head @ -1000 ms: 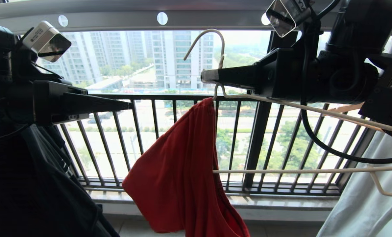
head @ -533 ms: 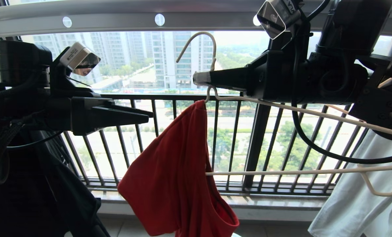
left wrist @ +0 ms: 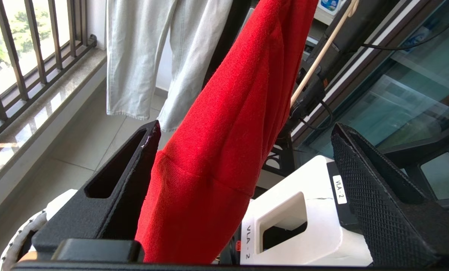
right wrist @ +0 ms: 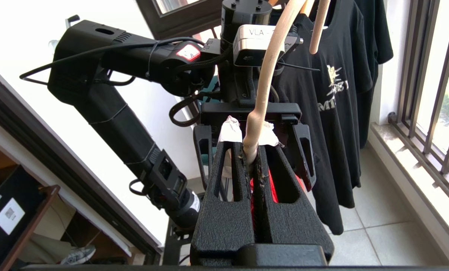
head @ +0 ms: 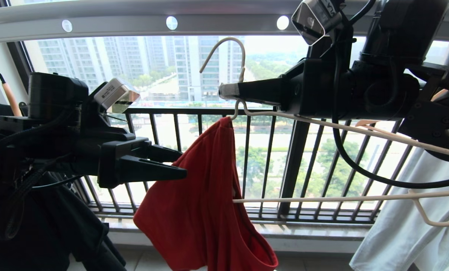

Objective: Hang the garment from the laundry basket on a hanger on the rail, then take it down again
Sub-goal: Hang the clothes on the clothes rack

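The cream-white hanger (head: pixel 224 45) is below the grey rail (head: pixel 217 23), its hook free of the bar. My right gripper (head: pixel 224 91) is shut on its neck, which also shows as the hanger (right wrist: pixel 264 86) in the jaws of the right gripper (right wrist: pixel 249 148). The red garment (head: pixel 205 195) hangs bunched from the hanger's left end. My left gripper (head: pixel 181 165) stands open at the cloth's left edge. In the left wrist view the garment (left wrist: pixel 217 150) hangs between the spread fingers of the left gripper (left wrist: pixel 246 126), against one finger. A bit of the laundry basket (left wrist: pixel 19 239) shows low down.
A black garment (head: pixel 40 226) hangs at the left and a pale grey one (head: pixel 409 233) at the right. The black railing (head: pixel 292 158) and a stone sill close off the far side. Wooden hangers (head: pixel 9 98) sit at the far left. A black T-shirt (right wrist: pixel 337 94) hangs past the left arm.
My left gripper has swung right and down to the red garment's edge and its fingers have spread apart. The right gripper keeps hold of the hanger, barely moved.
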`<state>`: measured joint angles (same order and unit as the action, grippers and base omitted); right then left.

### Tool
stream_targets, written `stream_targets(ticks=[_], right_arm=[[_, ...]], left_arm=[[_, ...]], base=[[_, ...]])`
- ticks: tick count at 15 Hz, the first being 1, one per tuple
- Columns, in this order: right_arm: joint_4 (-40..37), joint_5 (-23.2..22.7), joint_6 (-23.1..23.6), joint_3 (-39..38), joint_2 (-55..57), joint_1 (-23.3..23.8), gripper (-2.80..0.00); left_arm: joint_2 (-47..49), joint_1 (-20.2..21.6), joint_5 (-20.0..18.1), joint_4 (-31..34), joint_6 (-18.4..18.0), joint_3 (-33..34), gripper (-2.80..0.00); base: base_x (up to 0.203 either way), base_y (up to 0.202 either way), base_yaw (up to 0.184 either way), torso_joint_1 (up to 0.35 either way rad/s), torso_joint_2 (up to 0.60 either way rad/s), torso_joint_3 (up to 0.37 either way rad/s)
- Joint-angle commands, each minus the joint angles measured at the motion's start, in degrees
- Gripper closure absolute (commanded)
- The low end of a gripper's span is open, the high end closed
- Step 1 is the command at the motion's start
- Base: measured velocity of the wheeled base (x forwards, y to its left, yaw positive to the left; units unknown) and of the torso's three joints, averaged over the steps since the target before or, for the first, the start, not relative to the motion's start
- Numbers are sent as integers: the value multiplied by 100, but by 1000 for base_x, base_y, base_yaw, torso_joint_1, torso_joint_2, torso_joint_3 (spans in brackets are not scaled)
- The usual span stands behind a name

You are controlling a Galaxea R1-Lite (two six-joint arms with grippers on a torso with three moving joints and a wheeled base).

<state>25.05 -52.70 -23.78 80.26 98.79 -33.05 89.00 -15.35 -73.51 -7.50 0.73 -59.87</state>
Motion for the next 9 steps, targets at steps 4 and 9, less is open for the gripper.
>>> stream_targets(ticks=[4,9], right_arm=[[17,-30,-12,-2,0,-26,0],[17,-23,-12,-2,0,-35,0]], left_arm=[[191,-144,-23,-6,-157,-7,-280],[214,-179,-23,-6,-310,10,0]], base=[[0,0,0,0,0,0],[0,0,0,0,0,0]])
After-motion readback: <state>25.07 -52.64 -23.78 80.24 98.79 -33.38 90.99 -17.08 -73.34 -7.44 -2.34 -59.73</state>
